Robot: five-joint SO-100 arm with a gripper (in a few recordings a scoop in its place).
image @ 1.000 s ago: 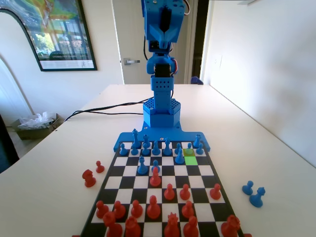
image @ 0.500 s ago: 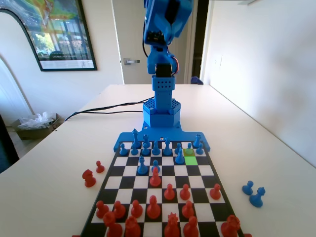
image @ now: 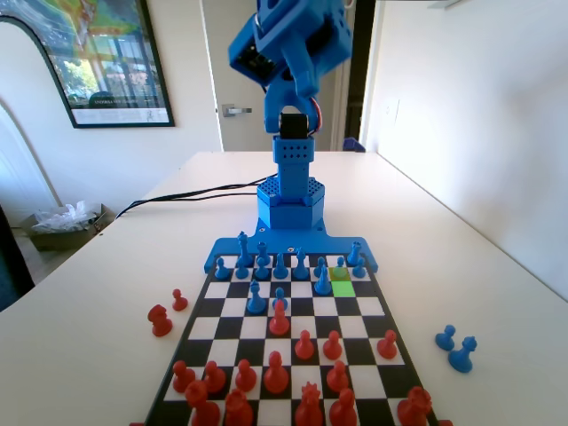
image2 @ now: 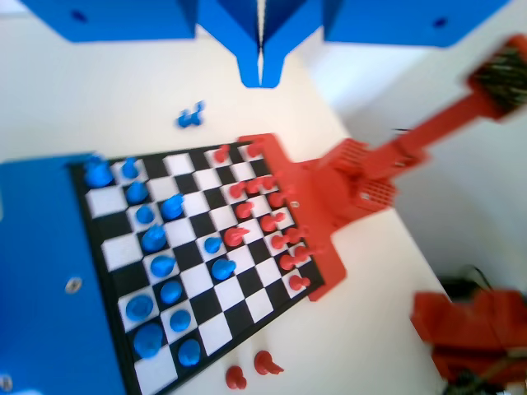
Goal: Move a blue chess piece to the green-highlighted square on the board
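Fixed view: the blue plastic robot arm (image: 288, 53) rises from its base at the far end of the flat black-and-white checkered board (image: 293, 319), its upper part bent over near the top centre of the frame, well above the pieces. The bright lime-green square (image: 343, 287) sits right of centre in the board's second row from the arm, with a duller yellow-green square (image: 338, 272) touching its far edge. A tall blue plastic piece stands just left of the lime-green square. More blue pieces line the far rows, red pieces crowd the near rows, and two blue pieces (image: 454, 348) stand off the board on the white table (image: 461, 266) at lower right.

Wrist view: blurred, looking down from high over the board. The two-finger gripper (image2: 262, 70) hangs from the top centre, its jaws pressed together with only a thin seam between them, holding nothing, over bare table beyond the board's upper edge.
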